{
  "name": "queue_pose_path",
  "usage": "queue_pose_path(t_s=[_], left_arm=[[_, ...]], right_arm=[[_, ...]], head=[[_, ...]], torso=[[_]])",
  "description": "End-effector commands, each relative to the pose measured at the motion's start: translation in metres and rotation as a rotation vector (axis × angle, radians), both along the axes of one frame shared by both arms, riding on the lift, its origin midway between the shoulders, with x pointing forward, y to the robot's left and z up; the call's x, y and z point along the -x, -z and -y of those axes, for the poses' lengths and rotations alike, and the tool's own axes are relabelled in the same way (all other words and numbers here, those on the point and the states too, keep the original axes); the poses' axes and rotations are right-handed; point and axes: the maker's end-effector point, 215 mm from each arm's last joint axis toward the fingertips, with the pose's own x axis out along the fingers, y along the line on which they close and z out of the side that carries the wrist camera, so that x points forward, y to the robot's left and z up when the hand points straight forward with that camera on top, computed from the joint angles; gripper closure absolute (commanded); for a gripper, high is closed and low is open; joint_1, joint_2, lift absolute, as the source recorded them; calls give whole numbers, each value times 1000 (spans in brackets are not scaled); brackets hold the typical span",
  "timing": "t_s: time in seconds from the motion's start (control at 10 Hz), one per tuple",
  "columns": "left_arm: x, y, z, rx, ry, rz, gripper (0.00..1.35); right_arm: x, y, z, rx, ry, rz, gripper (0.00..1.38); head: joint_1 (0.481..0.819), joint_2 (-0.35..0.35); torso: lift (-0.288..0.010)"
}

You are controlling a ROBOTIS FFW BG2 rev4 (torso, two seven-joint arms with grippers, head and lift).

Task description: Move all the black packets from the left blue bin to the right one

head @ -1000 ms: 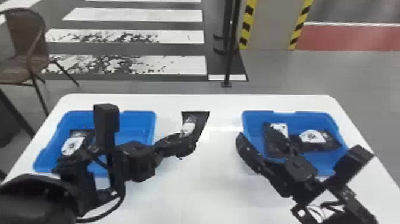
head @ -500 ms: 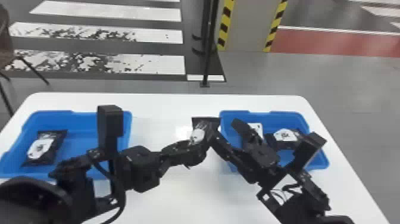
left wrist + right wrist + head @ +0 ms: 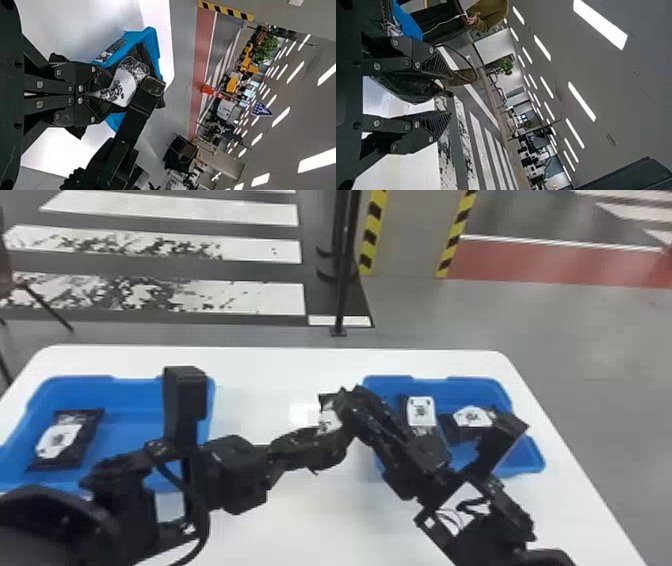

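Packet [image 3: 327,419], black with a white label, was clamped in the left claw [image 3: 341,432] beside the spread right claw [image 3: 352,412]; one packet [image 3: 65,440] lay in the left blue bin [image 3: 135,425], two [image 3: 421,412] in the right bin [image 3: 527,455].

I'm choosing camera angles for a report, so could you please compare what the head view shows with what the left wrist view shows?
Head view: the left blue bin, with a black packet lying in it.
Left wrist view: ceiling lights and an orange cone beyond the table.
Both: the right blue bin, the left gripper with its held packet, and the red floor strip.
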Motion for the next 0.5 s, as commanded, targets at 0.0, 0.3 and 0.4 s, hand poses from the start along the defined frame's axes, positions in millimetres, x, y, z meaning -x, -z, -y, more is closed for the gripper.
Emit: queue_pose_path(t_s=[0.0, 0.3, 0.4], left_arm=[[-3, -1, -4, -2, -12, 6, 1210], [-20, -1, -38, 12, -112, 14, 697], [-23, 0, -49, 18, -139, 14, 306]], right_arm=[[2, -3, -5, -25, -13, -1, 1279], [5, -5, -4, -63, -21, -9, 1279], [1, -6, 5, -57, -4, -5, 1279]], head=[[695, -126], [695, -101], [695, -81]], torso=[[-140], [-140], [-140]])
